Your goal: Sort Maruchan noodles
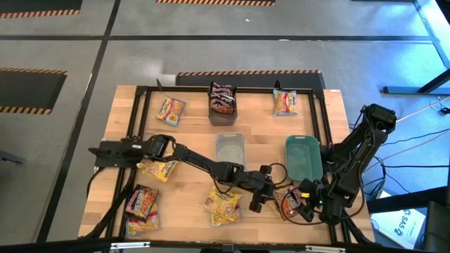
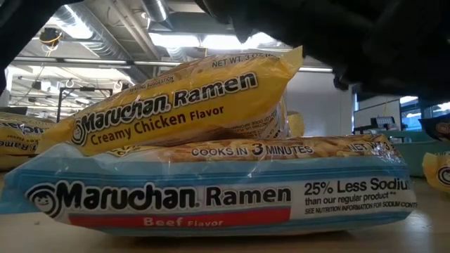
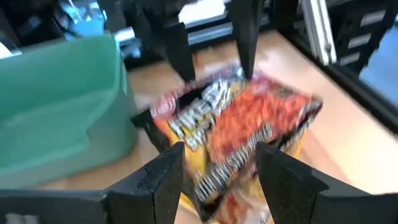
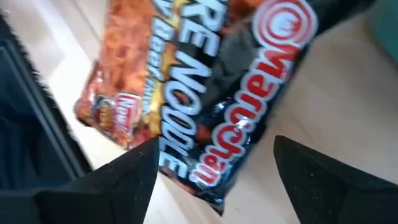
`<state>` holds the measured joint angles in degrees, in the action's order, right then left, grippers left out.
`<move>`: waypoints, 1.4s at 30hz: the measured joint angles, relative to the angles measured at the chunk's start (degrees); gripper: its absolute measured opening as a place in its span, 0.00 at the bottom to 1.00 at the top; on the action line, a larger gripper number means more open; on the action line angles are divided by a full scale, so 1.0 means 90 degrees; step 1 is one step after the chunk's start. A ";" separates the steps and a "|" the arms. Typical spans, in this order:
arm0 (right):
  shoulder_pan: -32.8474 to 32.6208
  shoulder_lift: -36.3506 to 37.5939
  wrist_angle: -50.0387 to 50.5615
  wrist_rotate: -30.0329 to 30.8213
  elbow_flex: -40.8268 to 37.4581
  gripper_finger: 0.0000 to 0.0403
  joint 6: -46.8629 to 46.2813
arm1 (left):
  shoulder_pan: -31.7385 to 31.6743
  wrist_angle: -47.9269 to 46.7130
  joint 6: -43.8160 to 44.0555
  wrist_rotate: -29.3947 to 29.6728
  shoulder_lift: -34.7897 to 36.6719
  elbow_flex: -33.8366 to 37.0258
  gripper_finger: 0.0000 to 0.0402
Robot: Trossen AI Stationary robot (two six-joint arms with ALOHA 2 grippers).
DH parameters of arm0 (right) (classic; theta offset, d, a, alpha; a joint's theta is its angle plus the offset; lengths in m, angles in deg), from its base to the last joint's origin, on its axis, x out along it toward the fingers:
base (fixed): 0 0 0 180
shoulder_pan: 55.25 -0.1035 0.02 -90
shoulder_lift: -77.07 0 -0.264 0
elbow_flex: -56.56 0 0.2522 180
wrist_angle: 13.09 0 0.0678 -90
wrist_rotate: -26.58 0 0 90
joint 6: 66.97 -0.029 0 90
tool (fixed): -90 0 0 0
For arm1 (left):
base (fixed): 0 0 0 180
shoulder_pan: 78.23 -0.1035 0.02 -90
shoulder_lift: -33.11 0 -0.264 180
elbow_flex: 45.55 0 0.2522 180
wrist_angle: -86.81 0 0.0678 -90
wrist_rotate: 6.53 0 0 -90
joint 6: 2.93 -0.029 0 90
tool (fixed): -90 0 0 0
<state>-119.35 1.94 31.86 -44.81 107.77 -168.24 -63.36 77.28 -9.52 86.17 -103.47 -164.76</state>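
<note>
target: dark red-orange packet lies on top of a yellow packet, near the front edge toward the front-right corner, just in front of the teal bin.
left gripper: reaches across from the left side, sits just beside the packet's left edge; fingers apart, the packet between them in the wrist view, nothing clamped yet.
right gripper: low at the packet's right edge, fingers spread wide either side of it, no grip.
handling: my read is light, thin crinkly film over a brittle noodle block. Film is slick and will slide or buckle; a hard squeeze cracks the block.
grip point: pinch across the short width at mid-body, on the block, not on the loose crimped end seal.
risk: both grippers crowd one packet; one should back off.
other packets: dark ones stacked in the dark bin at the back edge; yellow ones spread toward the back-left, front-left and front-centre.
clear bin: mid-table.
</note>
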 joint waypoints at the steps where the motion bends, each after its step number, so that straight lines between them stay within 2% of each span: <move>1: 0.0000 0.0000 -0.0078 0.0046 0.0000 0.75 0.0022 | 0.0002 -0.0044 0.0002 -0.0006 -0.0025 0.0004 0.47; 11: 0.0000 0.0002 -0.0683 0.0729 0.0005 0.75 0.0567 | -0.0117 -0.0039 0.0028 -0.0080 -0.0125 0.0005 0.47; 23: 0.0053 0.0002 -0.0794 0.2158 0.0005 0.75 0.1368 | -0.0167 -0.0353 0.0221 0.0049 -0.0118 0.0007 0.47; 28: 0.0053 0.0002 -0.0786 0.2301 0.0005 0.75 0.1486 | -0.0140 -0.0499 0.0181 0.0069 -0.0117 -0.0078 0.47; 33: 0.0133 0.0002 -0.0787 0.2511 0.0005 0.75 0.1652 | -0.0160 -0.0524 0.0202 -0.0255 -0.0117 -0.0095 0.36; 42: 0.0472 0.0005 -0.0812 0.2250 0.0005 0.75 0.1949 | -0.0160 -0.0675 0.0169 -0.0269 -0.0109 -0.0100 0.07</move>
<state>-115.10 1.98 24.55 -24.56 107.81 -150.70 -64.80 71.20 -8.00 83.74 -104.45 -165.66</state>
